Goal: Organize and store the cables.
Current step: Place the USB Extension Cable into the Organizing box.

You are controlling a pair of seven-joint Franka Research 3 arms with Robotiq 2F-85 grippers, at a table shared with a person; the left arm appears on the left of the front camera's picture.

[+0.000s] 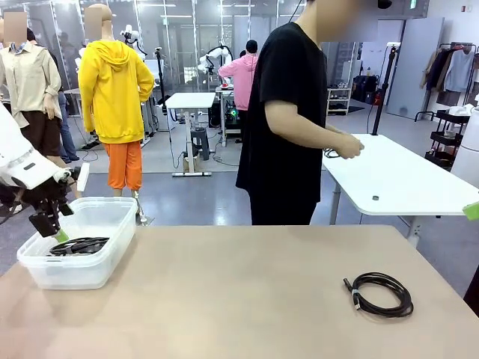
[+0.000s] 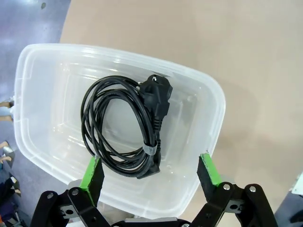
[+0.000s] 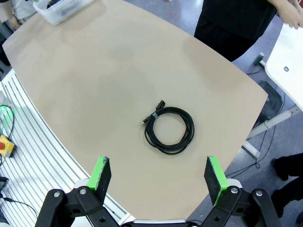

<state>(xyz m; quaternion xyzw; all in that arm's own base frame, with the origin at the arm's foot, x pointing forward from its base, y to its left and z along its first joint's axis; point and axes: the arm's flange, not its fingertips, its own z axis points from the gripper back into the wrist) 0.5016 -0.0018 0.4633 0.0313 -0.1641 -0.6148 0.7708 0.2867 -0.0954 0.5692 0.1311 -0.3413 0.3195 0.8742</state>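
Cables: two in sight. First cable, coiled, with a chunky plug, lies on the bottom of the clear bin at the left edge of the surface. My left gripper hangs just above the bin, jaws spread wide, holding nothing. Second cable, a round coil with small plugs, lies flat on the bare surface toward the right, well apart from the bin. My right gripper hovers high off to the right of it, jaws wide, empty, no contact. Person stands at the far side, turned to a white table, hands together on something small and dark; can't tell what.
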